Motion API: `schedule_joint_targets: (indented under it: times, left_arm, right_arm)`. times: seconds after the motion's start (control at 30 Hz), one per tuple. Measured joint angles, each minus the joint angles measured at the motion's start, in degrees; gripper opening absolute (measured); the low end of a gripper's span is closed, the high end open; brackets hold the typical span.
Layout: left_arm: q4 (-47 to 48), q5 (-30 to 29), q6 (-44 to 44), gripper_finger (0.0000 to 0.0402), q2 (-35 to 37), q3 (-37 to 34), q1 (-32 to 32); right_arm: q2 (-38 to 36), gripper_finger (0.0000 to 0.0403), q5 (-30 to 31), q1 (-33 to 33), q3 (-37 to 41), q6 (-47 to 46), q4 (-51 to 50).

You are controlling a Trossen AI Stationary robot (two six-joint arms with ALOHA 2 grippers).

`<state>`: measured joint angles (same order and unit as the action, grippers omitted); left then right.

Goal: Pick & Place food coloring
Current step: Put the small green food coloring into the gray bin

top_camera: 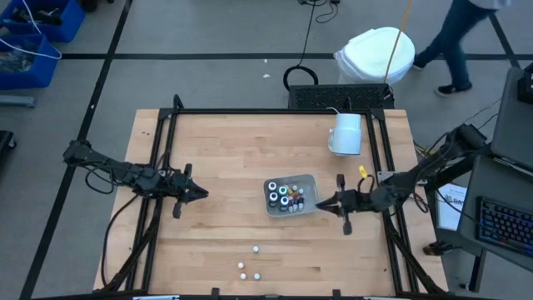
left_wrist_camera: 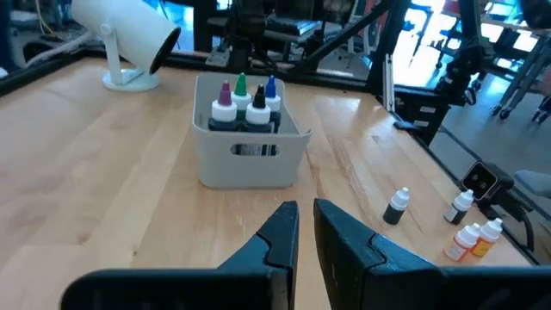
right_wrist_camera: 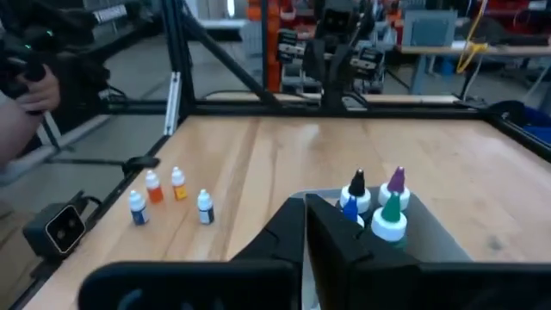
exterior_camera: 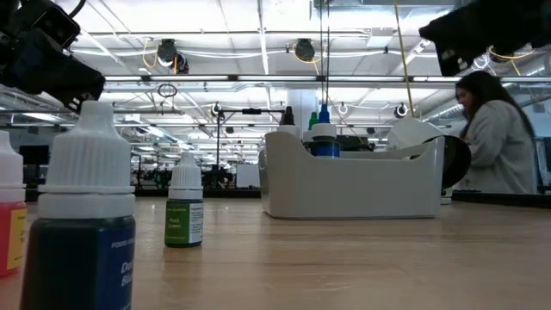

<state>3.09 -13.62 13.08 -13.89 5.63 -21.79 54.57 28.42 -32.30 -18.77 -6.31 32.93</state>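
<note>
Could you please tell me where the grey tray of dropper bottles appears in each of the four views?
High view: grey tray, centre-right on the table.
Low view: centre-right.
Left wrist view: upper centre.
Right wrist view: lower right.
Shared landmark: white lamp beside the tray.

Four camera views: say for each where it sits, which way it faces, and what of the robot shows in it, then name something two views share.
High view: above the table, facing straight down; both arms show, the left gripper and right gripper flanking the tray.
Low view: at tabletop height, facing level across; dark arm parts show at the top corners.
Left wrist view: on the left arm, facing the tray; its slightly open fingers show.
Right wrist view: on the right arm, over the tray; shut fingers show.
Shared: both wrist views show the four loose bottles.
</note>
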Motion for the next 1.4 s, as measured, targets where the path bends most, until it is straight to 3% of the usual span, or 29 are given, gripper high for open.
schedule_joint_targets:
  times: [0.2,0.4,0.67,0.9,1.13,1.23,1.4]
  left_arm:
    - [-3.6,-0.02,0.84,0.0047,0.02,-0.02,-0.01]
    - [-4.57,-0.37,0.69,0.0047,-0.37,-0.1,-0.01]
    - [-11.65,-1.24,7.75,0.0047,-5.6,-5.05,-0.01]
    - [-19.81,-4.03,16.2,0.0047,-16.8,-3.29,-0.94]
    - [-13.14,-8.3,18.62,0.0046,-37.34,10.65,-7.14]
    - [-7.27,-10.34,18.09,0.0047,-48.26,21.27,-9.56]
    - [9.53,-7.52,16.11,0.0046,-64.89,41.6,-11.86]
  right_arm:
    - [-0.66,0.0001,-1.58,-0.23,10.54,5.06,16.26]
    - [-7.78,0.0001,-2.91,0.9,17.18,6.46,23.29]
    - [-14.16,0.0,-3.04,1.08,17.73,8.81,16.01]
    - [-14.67,0.0,-3.09,1.08,17.82,13.36,17.88]
    - [-14.68,0.0,-2.86,1.58,17.86,14.14,20.16]
    - [-14.67,0.0,-2.91,1.58,17.87,12.49,19.29]
    - [-14.59,0.0,-1.44,1.58,17.88,11.69,17.83]
